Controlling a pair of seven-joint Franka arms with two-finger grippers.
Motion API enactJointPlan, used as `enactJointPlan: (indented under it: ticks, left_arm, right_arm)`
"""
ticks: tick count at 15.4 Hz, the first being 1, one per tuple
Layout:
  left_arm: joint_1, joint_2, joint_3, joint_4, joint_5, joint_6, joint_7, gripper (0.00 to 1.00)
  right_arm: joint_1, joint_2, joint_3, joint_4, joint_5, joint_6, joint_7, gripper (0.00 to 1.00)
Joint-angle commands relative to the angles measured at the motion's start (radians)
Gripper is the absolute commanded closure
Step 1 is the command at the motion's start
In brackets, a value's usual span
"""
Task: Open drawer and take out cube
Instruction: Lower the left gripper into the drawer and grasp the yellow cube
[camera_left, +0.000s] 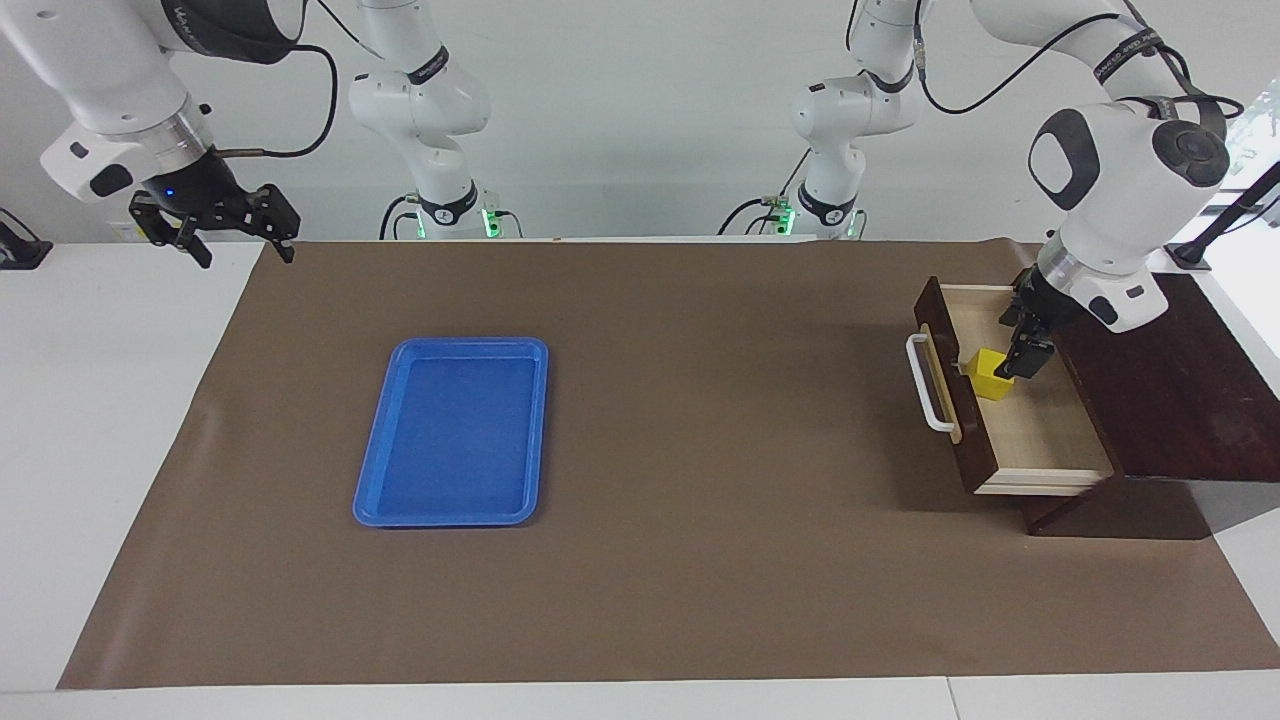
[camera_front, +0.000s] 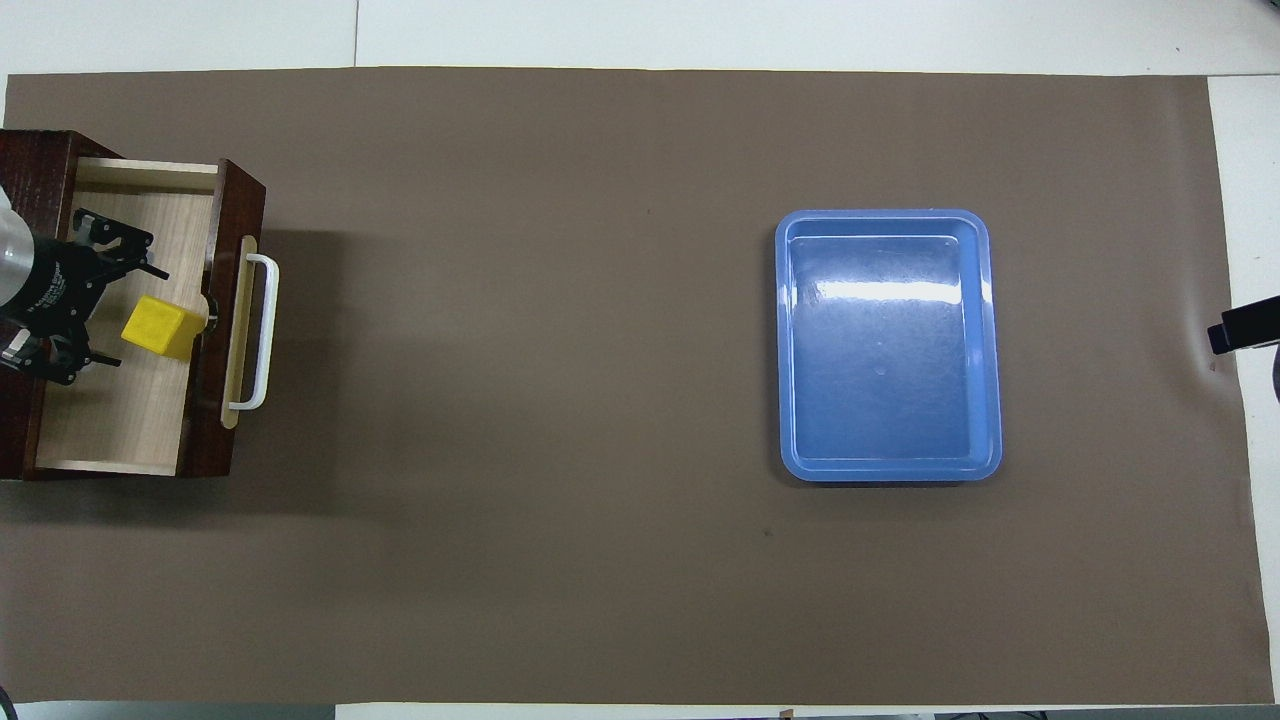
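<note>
the dark brown wooden drawer (camera_left: 1040, 440) with its white bar handle stands pulled open at the left arm's end of the tabletop (camera_left: 700, 420). the small bright yellow cube (camera_left: 990, 374) sits inside on the pale floor, just by the drawer front. the left gripper (camera_left: 1022, 362) is lowered into the drawer beside the cube; its fingers are open and do not grip the cube. the right gripper (camera_left: 238, 240) waits raised at the other end, fingers spread wide. a blue plastic tray (camera_left: 540, 440) lies toward the right arm's end.
</note>
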Motion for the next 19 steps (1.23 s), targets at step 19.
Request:
enactJointPlan:
  ticks: [19]
  left_arm:
    - [0.034,-0.008,-0.002,-0.161,0.042,0.173,0.027,0.18]
  right_arm:
    - [-0.007,-0.017,0.010,-0.028,-0.007,0.020,0.012,0.00]
